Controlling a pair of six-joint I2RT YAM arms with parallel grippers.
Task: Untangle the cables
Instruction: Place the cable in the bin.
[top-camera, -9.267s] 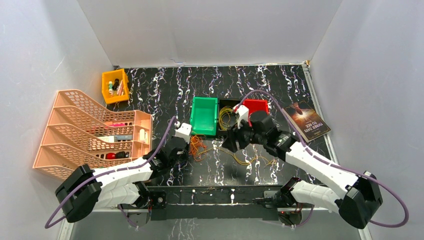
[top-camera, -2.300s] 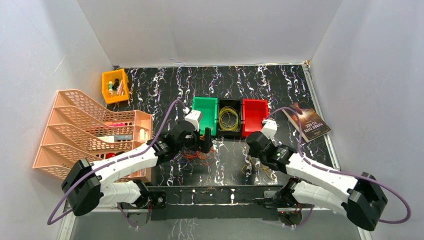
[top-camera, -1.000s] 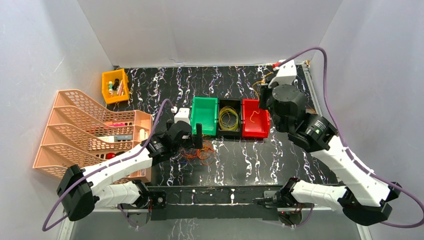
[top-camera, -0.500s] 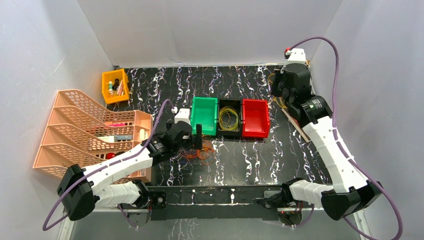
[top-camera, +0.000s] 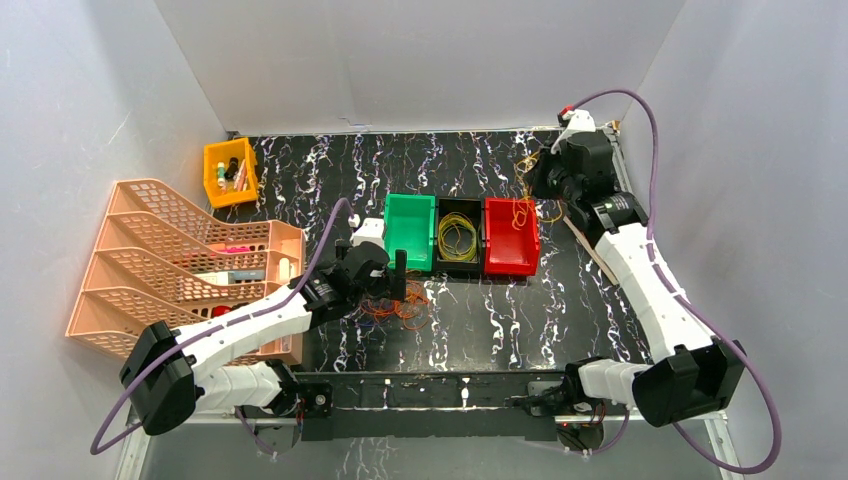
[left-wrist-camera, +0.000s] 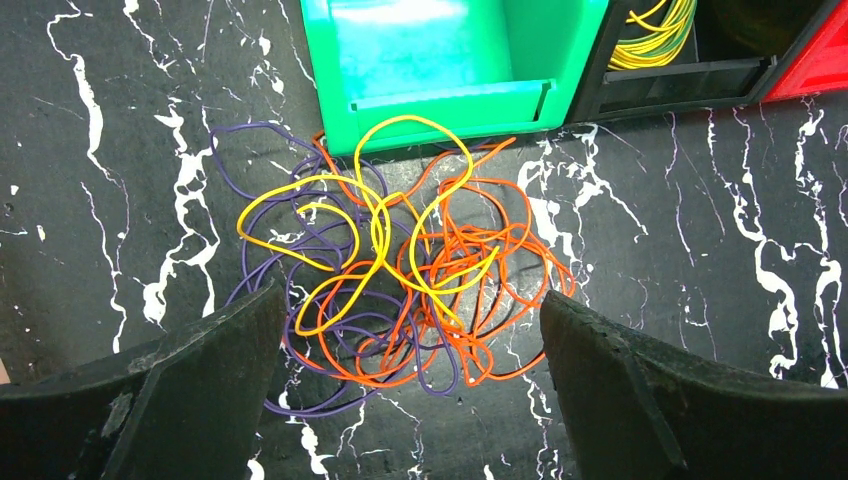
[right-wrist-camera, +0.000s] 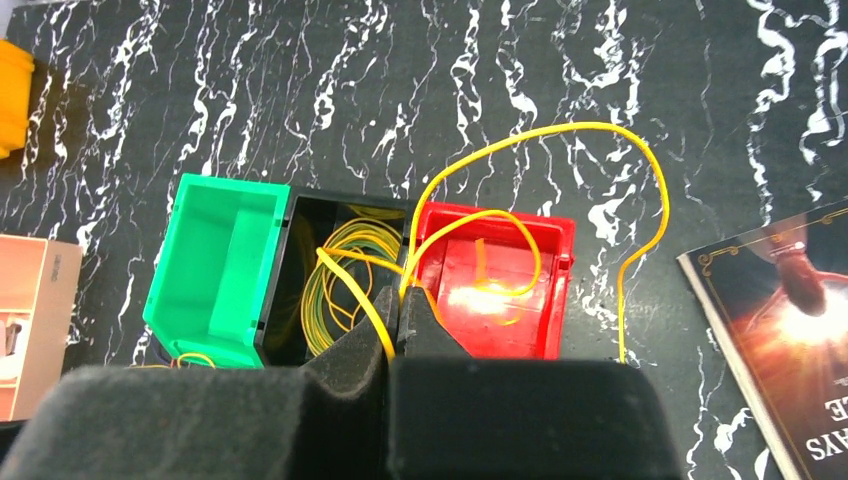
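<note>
White arm links (top-camera: 250, 335), black joint housings (top-camera: 690, 385), purple cords (top-camera: 654, 140) running alongside; black foam-textured jaws.

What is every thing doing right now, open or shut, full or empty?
Cable pile: tangled.
Left fingers: open above the cable pile.
Right fingers: shut on yellow cable.
Green bin: empty.
Black bin: holds yellow coils.
Red bin: yellow cable loops over it.
</note>
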